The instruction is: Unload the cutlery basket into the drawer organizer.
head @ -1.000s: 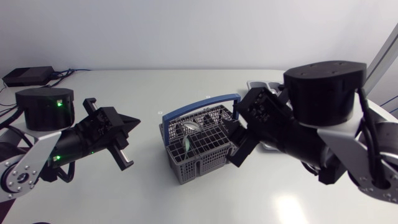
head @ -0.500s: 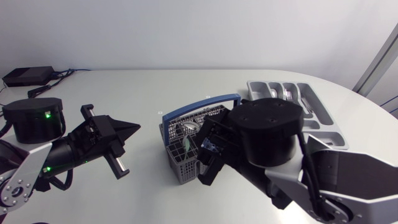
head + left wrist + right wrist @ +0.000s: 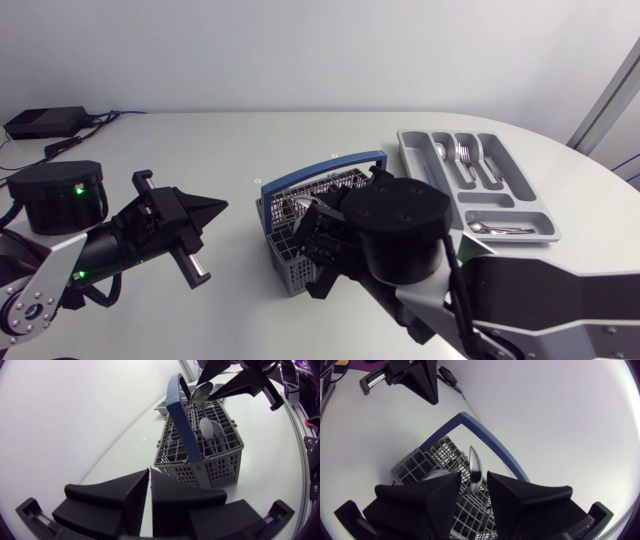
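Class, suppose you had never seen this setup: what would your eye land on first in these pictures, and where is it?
The right arm, bulky and black, fills the middle of the head view, its right gripper open over the cutlery basket with a spoon standing between its fingers. The left gripper, shut and empty, points at the basket; the drawer organizer beyond the right arm holds cutlery.

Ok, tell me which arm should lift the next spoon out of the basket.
Right: the right gripper is open, straddling a spoon standing in the basket; the left gripper is shut, off to the side.
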Controlling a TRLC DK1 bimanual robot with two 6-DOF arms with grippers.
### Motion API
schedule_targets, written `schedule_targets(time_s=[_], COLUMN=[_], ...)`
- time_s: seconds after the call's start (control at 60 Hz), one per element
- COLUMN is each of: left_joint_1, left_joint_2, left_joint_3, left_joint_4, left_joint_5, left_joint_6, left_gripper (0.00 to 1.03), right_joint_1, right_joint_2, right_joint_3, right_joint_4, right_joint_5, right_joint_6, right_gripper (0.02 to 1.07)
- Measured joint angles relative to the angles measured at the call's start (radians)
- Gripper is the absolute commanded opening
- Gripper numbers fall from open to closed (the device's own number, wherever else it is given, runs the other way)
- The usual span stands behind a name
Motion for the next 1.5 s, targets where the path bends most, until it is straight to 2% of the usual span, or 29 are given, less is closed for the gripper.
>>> schedule_targets(time_s=[0.183, 0.35, 0.717, 1.167, 1.5], left_joint_1=[0.0, 0.0, -0.001, -0.014, -0.026], left_joint_2=[0.013, 0.024, 0.034, 0.051, 0.051], left_joint_3=[0.0, 0.0, 0.0, -0.011, -0.012], left_joint_4=[0.006, 0.009, 0.018, 0.025, 0.026], left_joint_5=[0.0, 0.0, 0.0, 0.0, 0.0], left_joint_6=[0.0, 0.0, 0.0, -0.004, -0.007], left_gripper=[0.21, 0.21, 0.21, 0.21, 0.21], right_joint_1=[0.013, 0.014, 0.01, -0.016, -0.016], right_joint_2=[0.031, 0.046, 0.017, -0.09, -0.174], right_joint_3=[0.0, 0.0, -0.013, -0.041, -0.069], right_joint_4=[0.052, 0.095, 0.109, 0.125, 0.191], right_joint_5=[0.026, 0.051, 0.047, 0.002, -0.002], right_joint_6=[-0.016, -0.039, -0.058, 0.008, 0.026], right_gripper=[0.12, 0.08, 0.08, 0.08, 0.08])
